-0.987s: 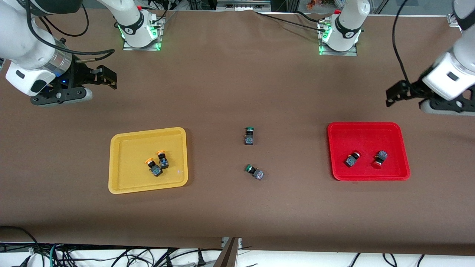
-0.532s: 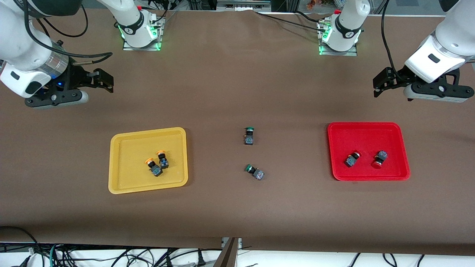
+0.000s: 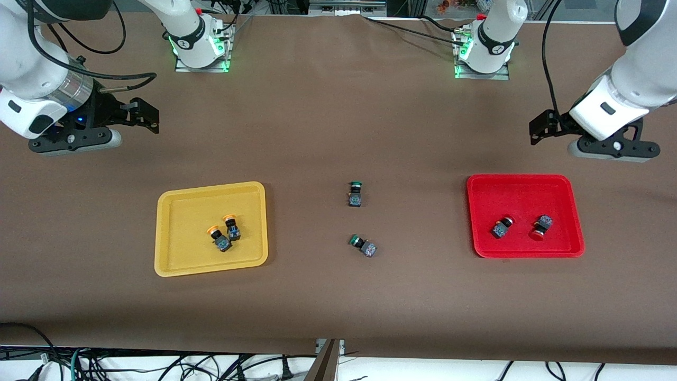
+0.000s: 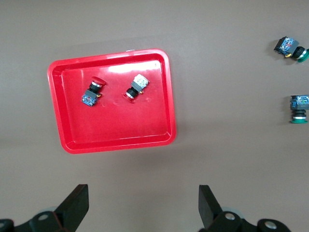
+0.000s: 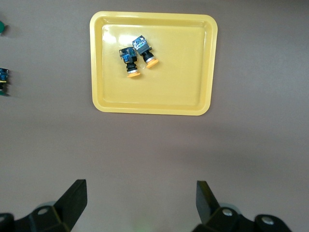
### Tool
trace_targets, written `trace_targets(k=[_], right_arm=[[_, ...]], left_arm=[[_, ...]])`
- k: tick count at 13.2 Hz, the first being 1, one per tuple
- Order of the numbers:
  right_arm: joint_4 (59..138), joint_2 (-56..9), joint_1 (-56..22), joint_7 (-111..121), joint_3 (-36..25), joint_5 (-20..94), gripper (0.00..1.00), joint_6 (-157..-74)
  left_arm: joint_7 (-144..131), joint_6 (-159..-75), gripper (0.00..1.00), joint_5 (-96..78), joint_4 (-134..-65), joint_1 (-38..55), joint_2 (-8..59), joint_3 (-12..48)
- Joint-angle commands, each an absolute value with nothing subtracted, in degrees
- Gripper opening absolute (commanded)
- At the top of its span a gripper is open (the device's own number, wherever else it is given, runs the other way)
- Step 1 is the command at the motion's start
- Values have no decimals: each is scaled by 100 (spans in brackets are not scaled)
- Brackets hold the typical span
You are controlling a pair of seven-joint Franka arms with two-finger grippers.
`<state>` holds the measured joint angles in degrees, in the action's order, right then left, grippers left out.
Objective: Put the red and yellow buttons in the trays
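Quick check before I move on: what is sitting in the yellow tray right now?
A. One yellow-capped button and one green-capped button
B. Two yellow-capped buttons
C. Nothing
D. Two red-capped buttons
B: the front view shows two yellow-capped buttons lying side by side in the yellow tray; the green-capped buttons lie on the table between the trays.

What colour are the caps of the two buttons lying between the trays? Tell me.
Green, on both; clearest in the front view.

Both wrist views' own fingers (image 4: 77, 208) cut off at the frame edge — one green-capped switch (image 5: 2, 29) too
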<state>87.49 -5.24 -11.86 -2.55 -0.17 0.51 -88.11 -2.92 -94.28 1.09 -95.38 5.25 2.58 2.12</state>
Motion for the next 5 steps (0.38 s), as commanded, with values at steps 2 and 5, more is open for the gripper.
trace_targets(k=[2,5], right_arm=[[8587,-563,-1099,-220,53,-9,100,-8807],[8587,-563,-1081,-211,44,-9,100,-8815]], left_arm=[[-281,-9466,100,176,-9404,378,264,202],[-264,-9457,100,176,-9422,317,237,220]])
